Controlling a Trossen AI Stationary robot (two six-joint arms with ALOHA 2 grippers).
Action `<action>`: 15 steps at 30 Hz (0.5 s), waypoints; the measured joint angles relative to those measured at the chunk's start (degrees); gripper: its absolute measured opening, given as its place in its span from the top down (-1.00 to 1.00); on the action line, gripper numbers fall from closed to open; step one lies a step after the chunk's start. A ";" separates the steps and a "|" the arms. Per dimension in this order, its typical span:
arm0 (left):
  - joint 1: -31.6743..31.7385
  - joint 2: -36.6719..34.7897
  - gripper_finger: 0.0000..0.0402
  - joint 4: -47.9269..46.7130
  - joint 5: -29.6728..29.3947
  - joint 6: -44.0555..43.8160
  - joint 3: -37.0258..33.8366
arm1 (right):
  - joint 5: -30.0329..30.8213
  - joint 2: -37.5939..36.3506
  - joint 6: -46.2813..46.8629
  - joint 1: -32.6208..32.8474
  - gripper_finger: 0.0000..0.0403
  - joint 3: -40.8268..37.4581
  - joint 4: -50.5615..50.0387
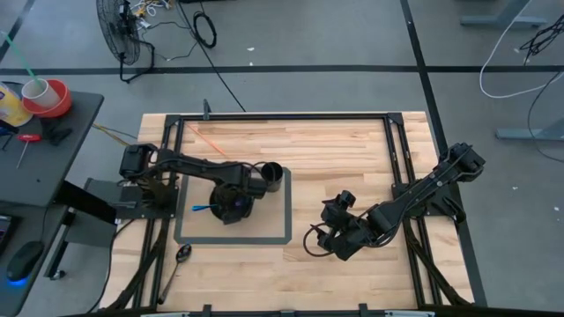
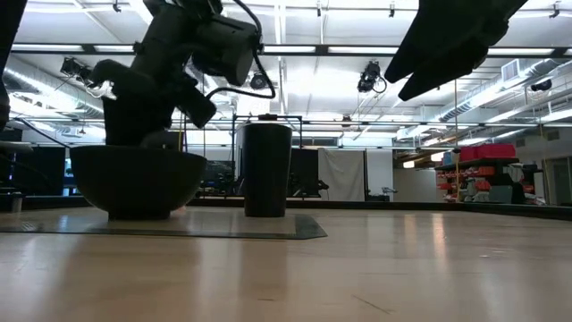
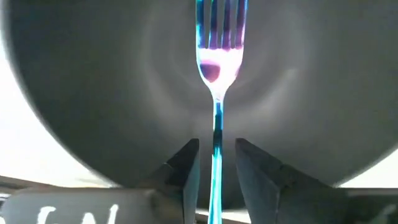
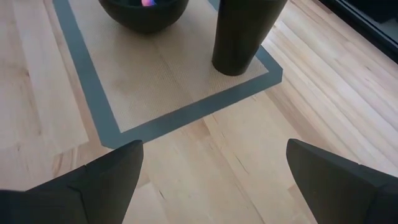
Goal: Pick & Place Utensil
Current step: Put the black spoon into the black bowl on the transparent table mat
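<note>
A fork with a shiny blue handle lies with its tines inside the dark bowl on the grey-bordered mat. Its handle end sticks out past the bowl's left rim. My left gripper hangs over the bowl, slightly open, with one finger on each side of the handle and a gap showing on both sides. A dark cup stands on the mat right of the bowl. My right gripper is wide open and empty, right of the mat.
A dark spoon lies on the bare wood in front of the mat's near left corner. The cup and bowl stand close together. Bare wood lies between the mat and my right gripper.
</note>
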 joint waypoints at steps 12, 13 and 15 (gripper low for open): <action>-6.24 -5.24 0.38 -17.38 -1.63 -11.23 11.71 | -0.22 0.00 -0.15 0.00 -0.99 0.00 0.15; -7.92 -6.77 0.38 -17.33 -0.54 -14.26 11.65 | -0.20 0.00 -0.19 0.00 -0.99 0.00 0.33; -11.97 -10.12 0.38 -17.08 1.75 -20.51 11.39 | -0.23 0.00 -0.40 0.00 -0.99 0.00 0.74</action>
